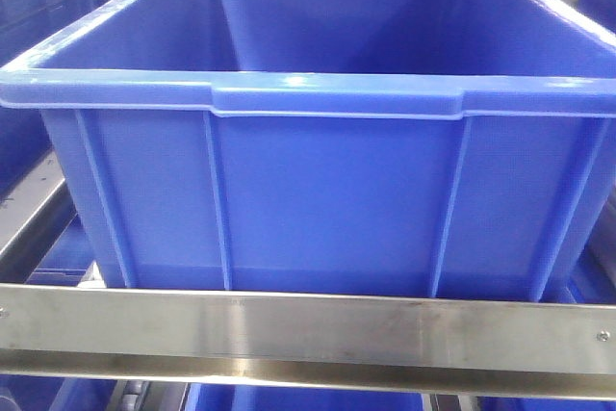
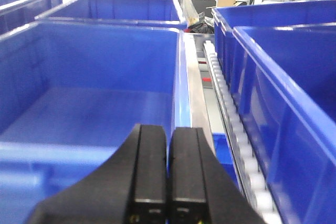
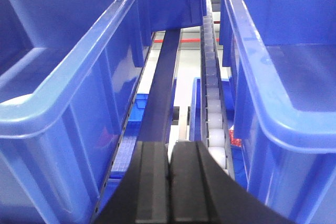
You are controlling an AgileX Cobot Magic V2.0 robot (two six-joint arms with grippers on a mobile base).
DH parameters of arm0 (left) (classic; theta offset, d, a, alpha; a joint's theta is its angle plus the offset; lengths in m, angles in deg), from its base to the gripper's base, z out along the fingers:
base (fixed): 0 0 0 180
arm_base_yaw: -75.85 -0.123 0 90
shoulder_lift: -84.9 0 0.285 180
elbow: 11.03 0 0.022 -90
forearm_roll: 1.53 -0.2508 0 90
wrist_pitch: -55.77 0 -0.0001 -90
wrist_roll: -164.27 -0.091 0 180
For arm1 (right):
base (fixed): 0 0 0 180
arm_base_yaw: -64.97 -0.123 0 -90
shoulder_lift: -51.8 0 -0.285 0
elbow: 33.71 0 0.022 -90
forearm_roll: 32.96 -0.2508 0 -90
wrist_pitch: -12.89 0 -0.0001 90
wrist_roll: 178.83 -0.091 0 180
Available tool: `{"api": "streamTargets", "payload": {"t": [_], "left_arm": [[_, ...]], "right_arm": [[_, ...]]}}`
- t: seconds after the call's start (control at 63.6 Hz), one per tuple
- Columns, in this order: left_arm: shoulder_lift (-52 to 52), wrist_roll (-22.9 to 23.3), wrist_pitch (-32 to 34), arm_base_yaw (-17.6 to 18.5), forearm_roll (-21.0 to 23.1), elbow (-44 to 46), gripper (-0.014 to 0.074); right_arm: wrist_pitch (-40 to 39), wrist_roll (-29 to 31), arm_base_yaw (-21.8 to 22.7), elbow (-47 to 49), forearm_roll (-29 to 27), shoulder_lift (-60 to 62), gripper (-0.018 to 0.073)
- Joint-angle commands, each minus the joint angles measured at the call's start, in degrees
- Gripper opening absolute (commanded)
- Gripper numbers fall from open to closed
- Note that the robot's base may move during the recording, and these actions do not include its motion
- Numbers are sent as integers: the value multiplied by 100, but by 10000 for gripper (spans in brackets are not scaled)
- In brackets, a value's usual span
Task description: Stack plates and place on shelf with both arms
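The edge of a white plate shows inside the left crate in the right wrist view. The shelf's flat steel front rail (image 1: 308,334) runs across the front view under a big blue crate (image 1: 318,190). My left gripper (image 2: 168,129) is shut with nothing between its black fingers. It hovers over the near rim of an empty blue crate (image 2: 94,108). My right gripper (image 3: 169,146) is also shut and empty, and it points along the gap between two blue crates, above the shelf's roller track (image 3: 212,98). Neither gripper appears in the front view.
More blue crates stand on the shelf, one to the right of the left gripper (image 2: 283,93), and others on either side of the right gripper (image 3: 68,77) (image 3: 283,77). A steel rail (image 2: 197,93) and white rollers (image 2: 231,114) run between them. A dark steel rail (image 3: 163,87) lies below.
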Motion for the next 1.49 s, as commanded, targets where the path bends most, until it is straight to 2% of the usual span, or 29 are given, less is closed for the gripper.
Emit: {"api": "streamTargets", "payload": {"t": [0.0, 0.141, 0.361, 0.456, 0.518, 0.581, 0.676, 1.477], "left_arm": [[-211, 25, 301, 27, 19, -53, 80], [-662, 25, 240, 27, -18, -327, 80], [-651, 25, 166, 27, -406, -327, 80], [-651, 37, 180, 27, -432, -327, 80], [-651, 284, 180, 27, -639, -327, 80], [-651, 760, 180, 27, -1084, -327, 80], [-651, 1183, 180, 27, -1541, -327, 80], [-651, 1172, 97, 27, -1552, -327, 80]], "right_arm": [[-520, 9, -11, -7, 46, 109, 57], [-520, 9, -11, -7, 46, 109, 57], [-520, 9, -11, -7, 46, 109, 57], [-520, 9, -11, -7, 46, 109, 57], [-520, 9, -11, -7, 46, 109, 57], [-520, 9, -11, -7, 46, 109, 57], [-520, 9, -11, -7, 46, 109, 57], [-520, 9, -11, -7, 46, 109, 57]]}}
